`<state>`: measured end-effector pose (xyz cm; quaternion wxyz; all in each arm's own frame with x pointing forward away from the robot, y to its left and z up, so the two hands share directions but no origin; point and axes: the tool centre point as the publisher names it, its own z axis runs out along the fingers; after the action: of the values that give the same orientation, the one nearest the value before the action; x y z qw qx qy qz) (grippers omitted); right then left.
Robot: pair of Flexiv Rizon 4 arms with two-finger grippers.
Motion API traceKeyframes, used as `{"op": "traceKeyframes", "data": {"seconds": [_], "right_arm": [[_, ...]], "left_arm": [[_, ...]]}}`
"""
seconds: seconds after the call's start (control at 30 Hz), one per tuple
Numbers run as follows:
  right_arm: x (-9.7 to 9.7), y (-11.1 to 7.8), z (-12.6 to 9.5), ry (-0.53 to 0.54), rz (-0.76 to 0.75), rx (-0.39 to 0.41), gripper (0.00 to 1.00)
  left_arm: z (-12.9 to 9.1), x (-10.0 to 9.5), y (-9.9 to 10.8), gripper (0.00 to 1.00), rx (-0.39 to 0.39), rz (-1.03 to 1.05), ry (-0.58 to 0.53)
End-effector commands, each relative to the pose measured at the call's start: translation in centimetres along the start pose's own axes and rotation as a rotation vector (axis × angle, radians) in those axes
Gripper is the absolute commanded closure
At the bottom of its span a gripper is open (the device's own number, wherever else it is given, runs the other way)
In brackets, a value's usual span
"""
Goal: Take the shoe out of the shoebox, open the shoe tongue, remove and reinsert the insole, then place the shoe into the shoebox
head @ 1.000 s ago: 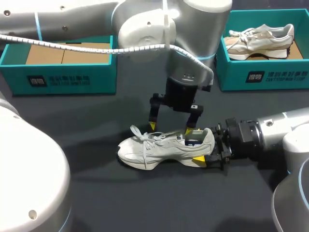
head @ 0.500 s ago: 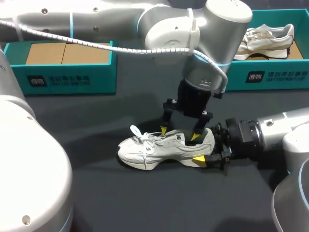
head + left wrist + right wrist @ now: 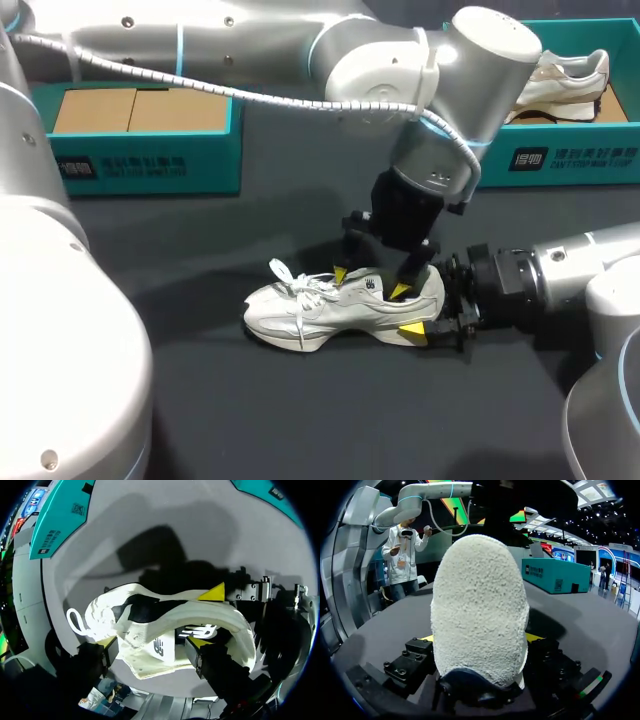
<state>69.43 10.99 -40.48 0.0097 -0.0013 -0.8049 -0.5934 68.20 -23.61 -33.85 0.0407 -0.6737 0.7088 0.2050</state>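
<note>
Two hands are working on one shoe (image 3: 320,312), and most of the danger comes from that. The shoe lies on its sole on the table (image 3: 200,400), outside both teal boxes. The empty shoebox (image 3: 140,150) is well apart from both hands.

The right gripper (image 3: 432,312) is clasped on the heel (image 3: 479,605), with one finger at each side of it, so I judge it is there to steady the shoe. The left gripper (image 3: 370,282) hangs over the shoe's mouth with its fingers wide apart and gripping nothing. The tongue (image 3: 156,650) lies between them. One finger is on the lace side and the other is over the dark opening, toward the heel.

First risk: when the left fingers close, they may catch a lace loop or the padded collar together with the tongue, or only the tongue's edge. Then the tongue will slip away instead of folding forward.

Second risk: a pull on the tongue goes through the whole shoe. If the hold on the heel is weak, the toe may lift or the shoe may twist out of the right fingers.

Third risk: the finger over the opening is near the right gripper. If it goes too deep or too far back, it may press on the inside, or the two hands may touch. The insole itself I cannot make out in the dark opening.
</note>
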Motion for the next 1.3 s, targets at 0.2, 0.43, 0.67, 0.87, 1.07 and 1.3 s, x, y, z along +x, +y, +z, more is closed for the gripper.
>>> {"op": "traceKeyframes", "data": {"seconds": [0.2, 0.43, 0.67, 0.87, 1.07, 1.3], "right_arm": [[0.2, 0.1, 0.2, 0.0, 0.002, 0.005, 1.0], [0.2, 0.1, 0.2, 0.0, 0.002, 0.005, 1.0], [0.2, 0.1, 0.2, 0.0, 0.002, 0.005, 1.0], [0.2, 0.1, 0.2, 0.0, 0.002, 0.005, 1.0], [0.2, 0.1, 0.2, 0.0, 0.002, 0.005, 1.0], [0.2, 0.1, 0.2, 0.0, 0.002, 0.005, 1.0]], "left_arm": [[0.3, 0.4, 0.0, 0.18, 0.007, -0.031, -0.078], [0.7, 0.2, -0.1, 0.2, 0.031, -0.055, -0.123], [1.0, -0.4, -0.1, 0.38, 0.052, -0.053, -0.148], [0.8, -1.2, 0.4, 0.45, 0.06, -0.055, -0.153], [0.3, -2.3, 1.0, 0.55, 0.076, -0.064, -0.139], [-0.2, -3.2, 1.3, 0.6, 0.091, -0.074, -0.125]]}}
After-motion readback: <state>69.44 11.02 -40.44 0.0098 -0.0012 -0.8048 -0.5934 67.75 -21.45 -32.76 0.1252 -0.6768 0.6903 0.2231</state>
